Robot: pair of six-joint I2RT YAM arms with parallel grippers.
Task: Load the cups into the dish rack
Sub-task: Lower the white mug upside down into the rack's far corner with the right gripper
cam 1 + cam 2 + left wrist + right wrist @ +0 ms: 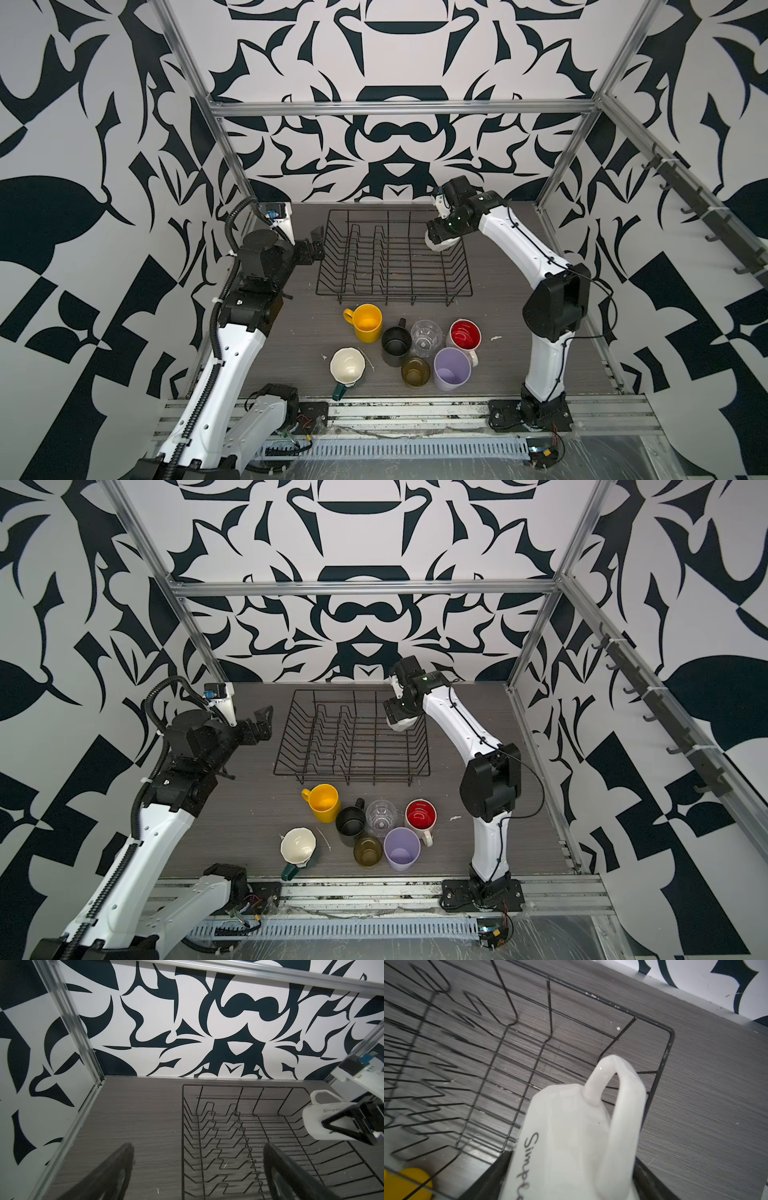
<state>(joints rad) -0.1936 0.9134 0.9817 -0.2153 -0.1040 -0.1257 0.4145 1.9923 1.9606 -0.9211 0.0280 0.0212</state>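
Observation:
The black wire dish rack (395, 257) (353, 739) stands at the back middle of the table. My right gripper (439, 242) (571, 1157) is shut on a white mug (441, 248) (320, 1124) (571, 1126) over the rack's far right corner, handle toward the back wall. My left gripper (318, 243) (198, 1147) hovers open and holds nothing beside the rack's left edge. In front of the rack stand a yellow mug (365, 323), black mug (395, 345), clear glass (426, 337), red-lined mug (465, 336), lilac tumbler (452, 369), amber glass (415, 372) and teal mug (347, 368).
Aluminium frame posts (232, 158) stand at the table's back corners. A metal rail (415, 409) runs along the front edge just in front of the cups. The patterned back wall rises right behind the rack.

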